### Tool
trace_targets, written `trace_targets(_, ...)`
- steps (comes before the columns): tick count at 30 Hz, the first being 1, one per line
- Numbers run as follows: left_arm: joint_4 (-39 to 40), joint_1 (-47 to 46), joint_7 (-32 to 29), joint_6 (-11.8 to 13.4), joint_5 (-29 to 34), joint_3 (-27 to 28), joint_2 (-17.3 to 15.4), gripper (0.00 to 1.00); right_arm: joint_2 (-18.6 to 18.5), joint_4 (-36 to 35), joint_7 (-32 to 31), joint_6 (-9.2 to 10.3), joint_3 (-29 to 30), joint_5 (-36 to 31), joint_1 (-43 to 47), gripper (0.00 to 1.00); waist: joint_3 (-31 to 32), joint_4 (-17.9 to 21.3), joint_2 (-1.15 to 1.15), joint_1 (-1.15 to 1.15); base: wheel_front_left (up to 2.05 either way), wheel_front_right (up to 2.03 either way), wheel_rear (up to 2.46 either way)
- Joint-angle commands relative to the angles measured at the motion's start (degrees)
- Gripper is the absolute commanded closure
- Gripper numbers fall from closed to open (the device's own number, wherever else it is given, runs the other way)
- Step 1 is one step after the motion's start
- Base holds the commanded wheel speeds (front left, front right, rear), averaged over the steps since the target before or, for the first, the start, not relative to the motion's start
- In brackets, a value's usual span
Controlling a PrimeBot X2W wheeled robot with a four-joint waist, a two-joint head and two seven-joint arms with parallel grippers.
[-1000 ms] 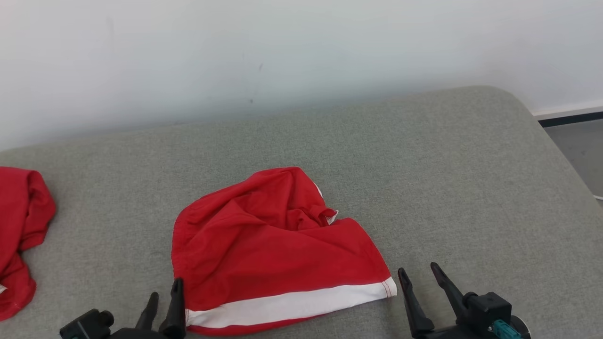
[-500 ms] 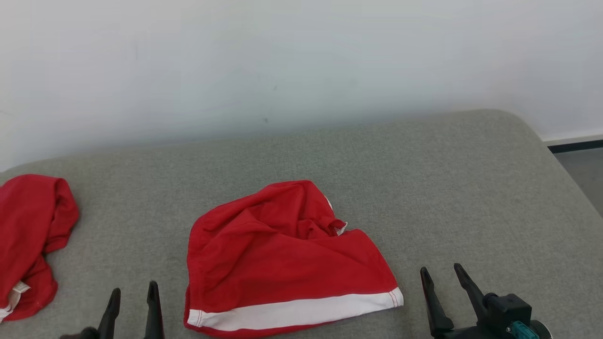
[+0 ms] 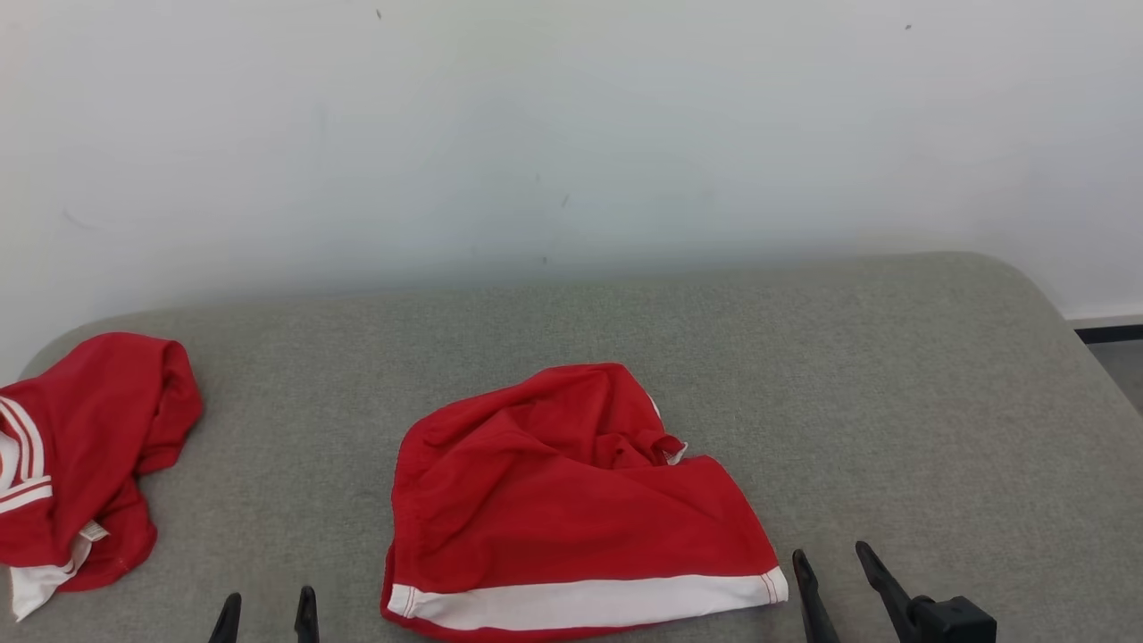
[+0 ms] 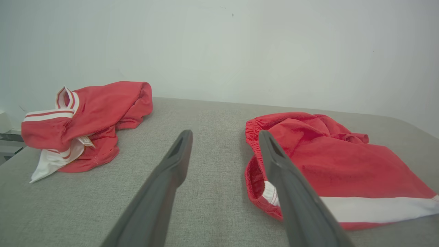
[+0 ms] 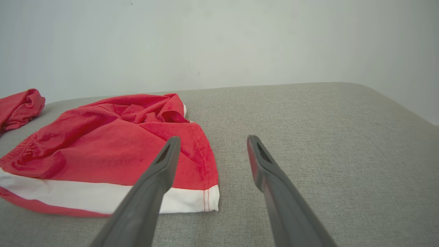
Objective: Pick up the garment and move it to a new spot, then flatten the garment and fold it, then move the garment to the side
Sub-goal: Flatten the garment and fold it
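My left end effector [image 3: 269, 597] is released: its two fingers stand apart with nothing between them, just left of the garment's near-left corner. My right end effector [image 3: 830, 554] is likewise released and empty, just right of the near-right corner. Between them lie the red shorts [image 3: 571, 500], which I take to be the task garment, near the middle of the grey padded surface [image 3: 893, 402]. Their white band [image 3: 589, 598] lies flat along the near edge; the far part is bunched and creased. A second red garment [image 3: 89, 455] lies crumpled at the left edge, well apart. Assessment: placement appears done; flattening is incomplete; folding and the move aside remain.
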State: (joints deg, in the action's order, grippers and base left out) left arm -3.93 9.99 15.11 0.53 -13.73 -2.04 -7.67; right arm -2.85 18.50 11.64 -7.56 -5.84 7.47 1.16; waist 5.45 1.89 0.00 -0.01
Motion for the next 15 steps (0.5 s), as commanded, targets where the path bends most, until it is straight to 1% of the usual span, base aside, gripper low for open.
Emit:
trace_targets(1,-0.6,1.1,0.1,-0.7,0.9,0.6,0.5,0.00,0.0,0.3,0.2,0.15,-0.3,0.1,0.8,0.00,0.5,-0.5,0.00,0.01,0.00,0.00,0.00)
trace_targets(5,-1.5,1.5,0.1,-2.0,2.5,1.3,1.4,0.00,-0.1,0.8,0.1,0.15,-0.2,0.0,1.5,0.00,0.8,-0.6,0.00,0.01,0.00,0.00,0.00)
trace_targets(15,-2.3,0.8,0.1,-2.9,4.4,2.7,3.1,0.00,-0.1,0.4,0.4,0.15,0.2,0.7,1.7,0.00,1.2,-0.5,0.00,0.01,0.00,0.00,0.00)
